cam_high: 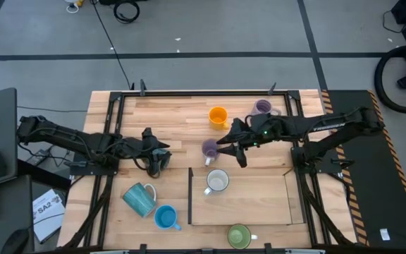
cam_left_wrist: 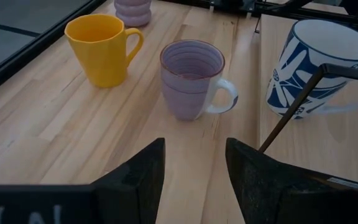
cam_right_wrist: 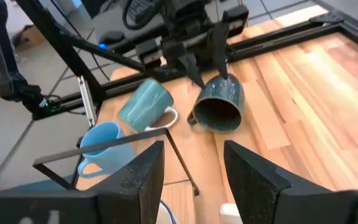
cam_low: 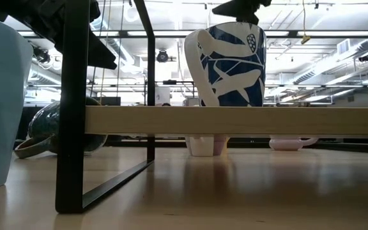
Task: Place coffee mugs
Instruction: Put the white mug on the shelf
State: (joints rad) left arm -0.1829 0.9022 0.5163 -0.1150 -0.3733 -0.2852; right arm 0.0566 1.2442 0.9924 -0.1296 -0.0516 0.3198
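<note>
The high view shows my left gripper point(cam_high: 158, 156) open at the table's left middle, just over the dark teal mug point(cam_high: 158, 168), which lies on its side point(cam_right_wrist: 218, 107). My right gripper point(cam_high: 225, 147) is open beside and above a purple mug point(cam_high: 209, 149), which stands upright point(cam_left_wrist: 191, 78). Nothing lies between the fingers in either wrist view point(cam_left_wrist: 194, 174) point(cam_right_wrist: 194, 177). The orange mug point(cam_high: 218, 116) and the second purple mug point(cam_high: 262, 107) stand near the far edge. A white mug with a blue pattern point(cam_high: 217, 181) stands on a raised wooden shelf point(cam_high: 252, 204). My left gripper point(cam_right_wrist: 208, 67) points mostly sideways above the dark teal mug point(cam_right_wrist: 224, 87), fingers apart. Its fingertips do not touch the mug. The mug rests on its side on the table, mouth toward the right arm.
The teal mug point(cam_high: 139, 198) lies on its side and the bright blue mug point(cam_high: 165, 216) stands at the near left. The green mug point(cam_high: 239, 236) is at the near edge. The shelf's thin black frame point(cam_high: 190, 194) stands between the two groups. Bare wood lies left of the orange mug.
</note>
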